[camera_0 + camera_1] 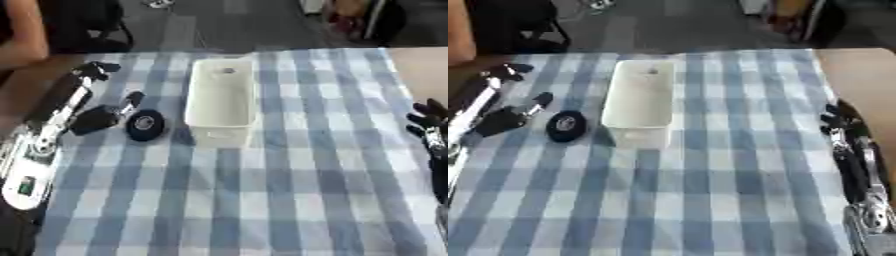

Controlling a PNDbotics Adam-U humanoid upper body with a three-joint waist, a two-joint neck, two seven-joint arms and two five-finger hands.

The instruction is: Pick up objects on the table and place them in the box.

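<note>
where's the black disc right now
The black disc lies on the checked cloth at the table's left, just left of the white box, with the left hand beside it.

Near half: bare checked tablecloth (262,200), open passage.
Centre far: white box (220,100) blocks.
Left of box: black round object (144,125) in the way.

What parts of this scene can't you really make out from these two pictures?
- Left hand: blur leaves its fingers around the round black object unreadable in both views.
- White box: its floor is washed out; a faint grey spot near the far end is unidentifiable.
- Right hand: partly cut off by the left eye view's right edge.
</note>
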